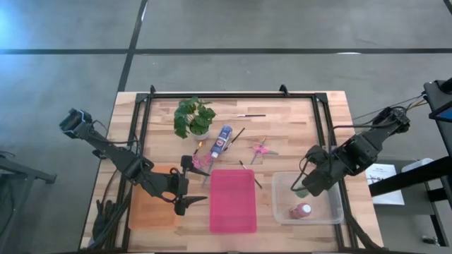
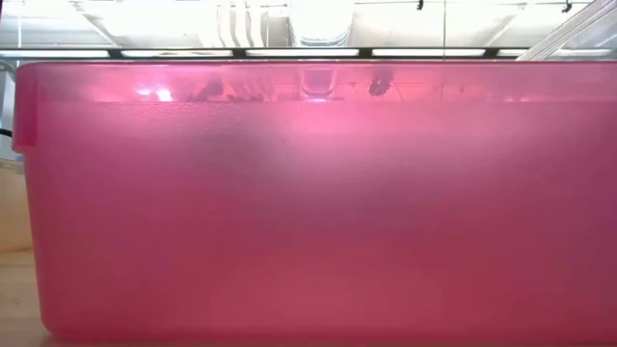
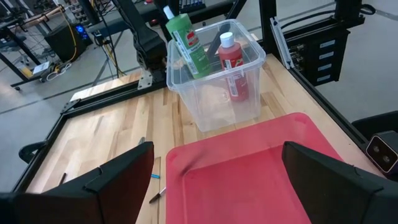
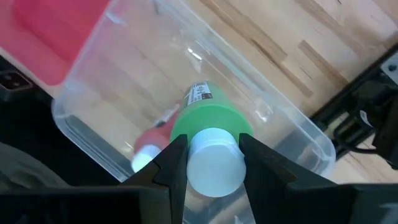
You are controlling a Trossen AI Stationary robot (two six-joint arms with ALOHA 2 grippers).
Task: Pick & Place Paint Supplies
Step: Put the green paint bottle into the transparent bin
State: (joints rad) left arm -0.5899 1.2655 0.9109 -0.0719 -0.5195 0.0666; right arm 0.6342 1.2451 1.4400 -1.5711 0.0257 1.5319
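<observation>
Clear plastic bin point(image 1: 337, 185) at the table's right front, pink-red paint bottle point(image 1: 301, 210) lying inside; right gripper point(image 4: 210, 163), nearer arm, hangs above it clamped on green paint bottle point(image 4: 206, 122), long axis pointing down into bin; left gripper point(image 3: 214, 180) gapes empty beside pink tray point(image 1: 232, 200).

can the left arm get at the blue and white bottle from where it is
Probably yes. The left hand is open and empty beside the pink tray, and the blue-and-white bottle lies in the open beyond it, with scissors, paintbrushes and a potted plant nearby.
</observation>
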